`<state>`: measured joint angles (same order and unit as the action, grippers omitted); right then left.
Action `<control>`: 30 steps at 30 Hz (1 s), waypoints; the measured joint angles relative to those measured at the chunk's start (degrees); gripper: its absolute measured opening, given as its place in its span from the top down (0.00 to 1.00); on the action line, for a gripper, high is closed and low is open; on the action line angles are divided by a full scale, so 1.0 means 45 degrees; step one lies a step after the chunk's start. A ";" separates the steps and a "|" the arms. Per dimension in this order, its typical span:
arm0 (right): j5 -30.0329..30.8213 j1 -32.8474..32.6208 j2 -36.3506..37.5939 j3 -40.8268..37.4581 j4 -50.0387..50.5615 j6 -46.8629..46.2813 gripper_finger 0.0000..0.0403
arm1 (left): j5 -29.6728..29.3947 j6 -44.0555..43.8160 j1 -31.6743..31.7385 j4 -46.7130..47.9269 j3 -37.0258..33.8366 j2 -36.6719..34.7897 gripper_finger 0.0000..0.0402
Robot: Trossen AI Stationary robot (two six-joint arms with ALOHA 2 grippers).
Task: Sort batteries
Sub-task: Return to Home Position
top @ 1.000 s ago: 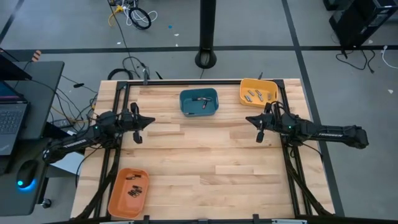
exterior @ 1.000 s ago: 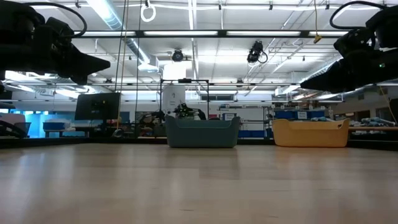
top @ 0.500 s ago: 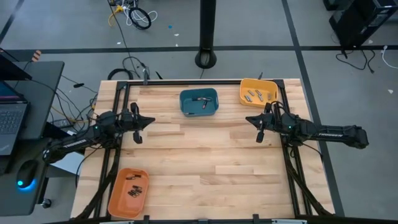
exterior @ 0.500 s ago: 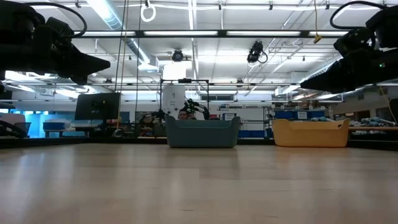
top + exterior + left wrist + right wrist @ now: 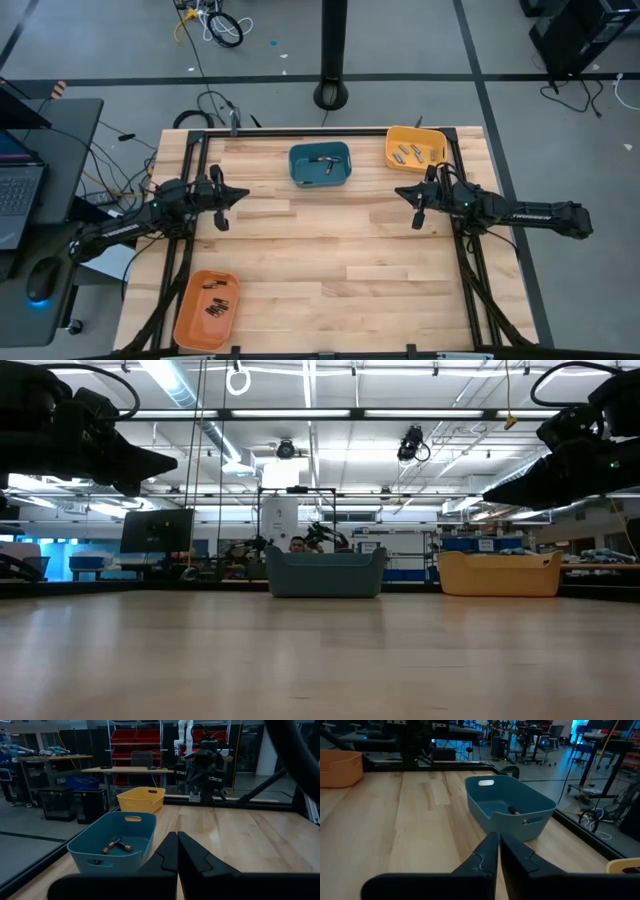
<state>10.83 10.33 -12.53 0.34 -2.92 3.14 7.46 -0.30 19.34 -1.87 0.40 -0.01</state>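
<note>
Left gripper (image 5: 243, 194) is held over the left side of the table (image 5: 330, 262), pointed inward toward the middle. In the left wrist view its fingers (image 5: 167, 856) are seen pressed together, with nothing clamped between them.

Right gripper (image 5: 400, 192) is held over the right side, just in front of the yellow bin (image 5: 392, 150) and pointed inward, facing the left one. The two are well apart. Its fingers (image 5: 487, 852) are likewise closed on nothing.

In the low view both grippers are seen raised clear of the tabletop.

No loose batteries are noted on the wood; all that can be seen lie in the bins:
- Blue bin (image 5: 296, 166), at the far edge near the middle: a couple of dark batteries (image 5: 322, 158) lying on the bottom.
- Yellow bin, at the far right corner: several silvery-grey cells (image 5: 412, 152) scattered inside.
- Orange bin (image 5: 186, 316), at the near left corner: a cluster of small dark cells (image 5: 214, 301). An exact count cannot be made.
</note>
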 joint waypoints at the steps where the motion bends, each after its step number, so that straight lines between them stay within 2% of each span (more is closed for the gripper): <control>1: 0.0000 0.0000 0.0000 0.0000 0.0000 0.0000 0.93 | 0.0000 0.0005 0.0004 0.0000 0.0000 0.0001 0.99; 30: -0.0007 0.0000 0.0000 0.0000 0.0000 0.0000 0.93 | 0.0024 0.0005 0.0004 0.0000 -0.0005 0.0000 0.96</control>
<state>10.80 10.33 -12.53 0.34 -2.92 3.14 7.57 -0.27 19.35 -1.87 0.38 -0.01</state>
